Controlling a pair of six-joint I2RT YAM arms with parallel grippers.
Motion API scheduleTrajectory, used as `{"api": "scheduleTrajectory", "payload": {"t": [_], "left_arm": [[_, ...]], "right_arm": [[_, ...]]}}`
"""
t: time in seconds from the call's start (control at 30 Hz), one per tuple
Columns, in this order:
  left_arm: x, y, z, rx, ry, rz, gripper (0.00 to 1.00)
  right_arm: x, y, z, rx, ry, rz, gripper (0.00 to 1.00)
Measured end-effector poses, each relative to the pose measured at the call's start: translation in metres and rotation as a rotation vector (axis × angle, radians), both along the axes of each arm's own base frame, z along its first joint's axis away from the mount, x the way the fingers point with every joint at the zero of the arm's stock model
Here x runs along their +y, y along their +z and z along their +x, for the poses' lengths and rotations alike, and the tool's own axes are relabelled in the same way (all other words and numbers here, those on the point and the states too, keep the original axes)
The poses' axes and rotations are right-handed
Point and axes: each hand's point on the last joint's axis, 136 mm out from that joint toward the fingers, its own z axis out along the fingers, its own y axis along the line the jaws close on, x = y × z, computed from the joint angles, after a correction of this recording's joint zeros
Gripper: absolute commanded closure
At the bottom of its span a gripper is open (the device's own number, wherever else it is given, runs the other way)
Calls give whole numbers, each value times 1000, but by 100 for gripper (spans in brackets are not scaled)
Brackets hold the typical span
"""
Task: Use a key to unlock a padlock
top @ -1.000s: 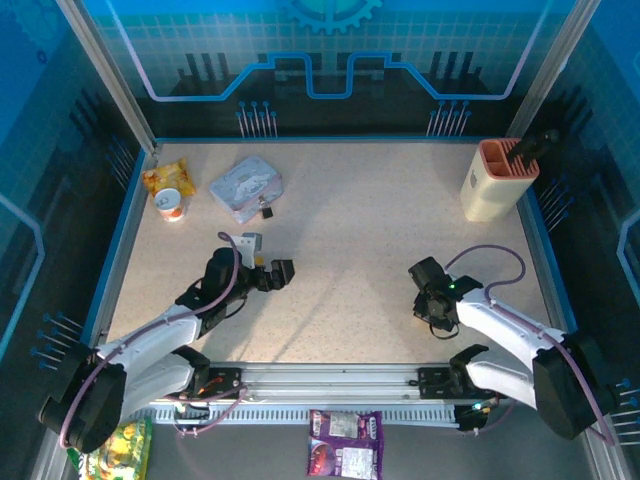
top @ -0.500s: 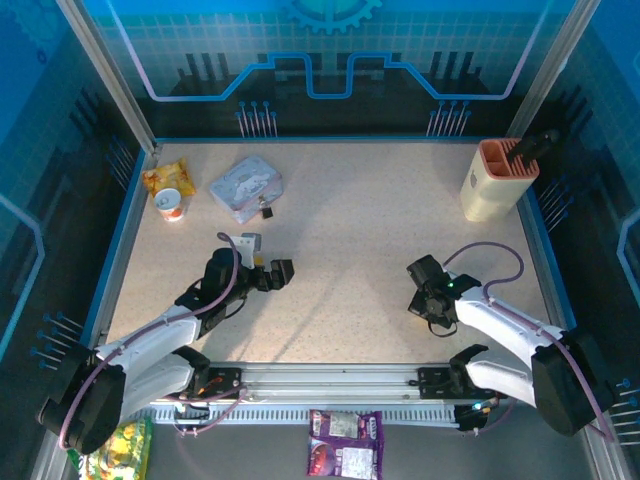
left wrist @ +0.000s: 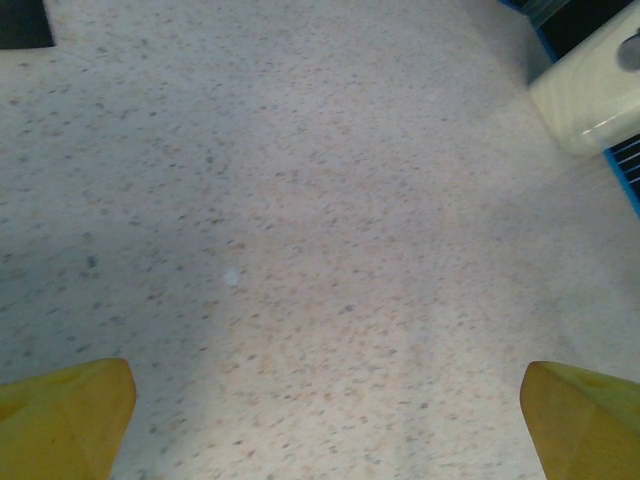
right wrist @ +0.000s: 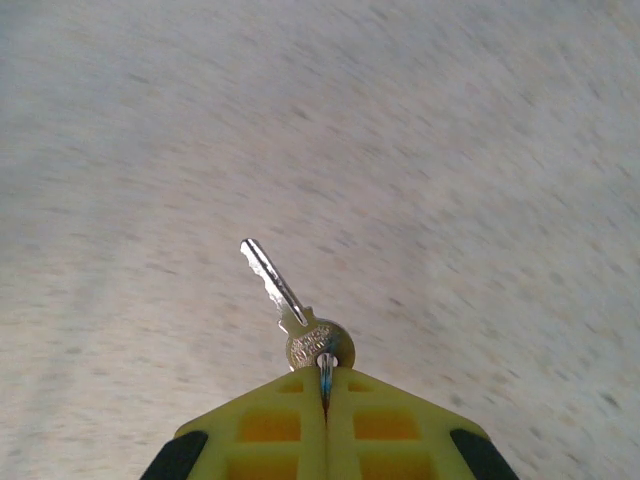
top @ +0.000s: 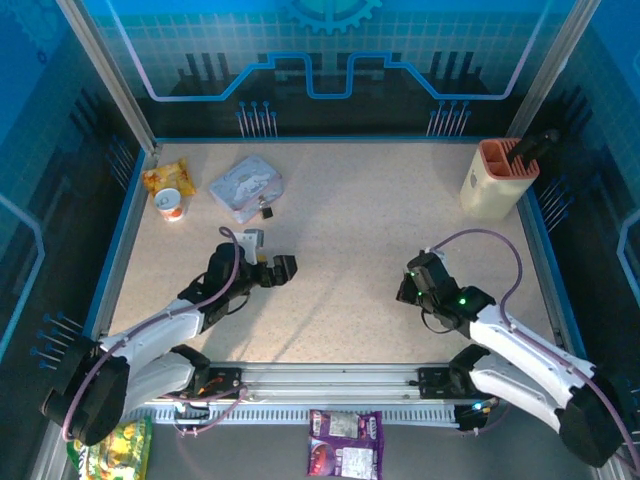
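Speckled beige table [top: 360,230], blue-walled cell round it. My right gripper [right wrist: 326,385] is pinched tight on the key [right wrist: 290,305]: jaws together on the edge of its round head, blade sticking out fwd and up-left, off the table I think. My left gripper [top: 284,270] has jaws wide apart, nothing btwn them, bare table under it. Padlock [top: 266,211] lies far left, touching or just beside the near corner of the tin [top: 245,188], well apart from both my grippers. It's too small from above to tell which way its keyhole faces.

Risks, as I judge:
- Grip is on a thin bit of the head only, so the key could pivot or slip out when pushed vs the lock.
- Padlock is loose. If my left doesn't clamp it first, it'll prob. skid away from the key.
- Tin crowds it, so my left fingers may hit the tin & knock the lock.
- W/ keyhole unseen, the blade may go in misaligned & jam.
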Motion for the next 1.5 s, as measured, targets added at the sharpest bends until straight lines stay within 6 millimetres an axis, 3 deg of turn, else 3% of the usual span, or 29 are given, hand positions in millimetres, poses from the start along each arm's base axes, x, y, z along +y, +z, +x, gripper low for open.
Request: {"api": "scheduleTrajectory", "payload": {"t": [0.13,0.37,0.73,0.9,1.1,1.5], "left_arm": [[-16,19,5,10,-30,-83,3],[-50,55,2,5,-128,-189,6],[-90,114,-6,-69,-252,-292,12],[-108,116,-9,-63,-303,-296,22],[-120,110,-13,-44,-336,-283,32],[-128,111,-13,-48,-353,-274,56]], "right_arm": [[28,34,11,-179,124,46,100],[72,75,17,-394,314,83,100],[114,96,23,-492,444,117,100],[130,111,23,-535,478,159,100],[144,111,19,-540,516,173,100],[156,116,13,-551,546,189,100]]}}
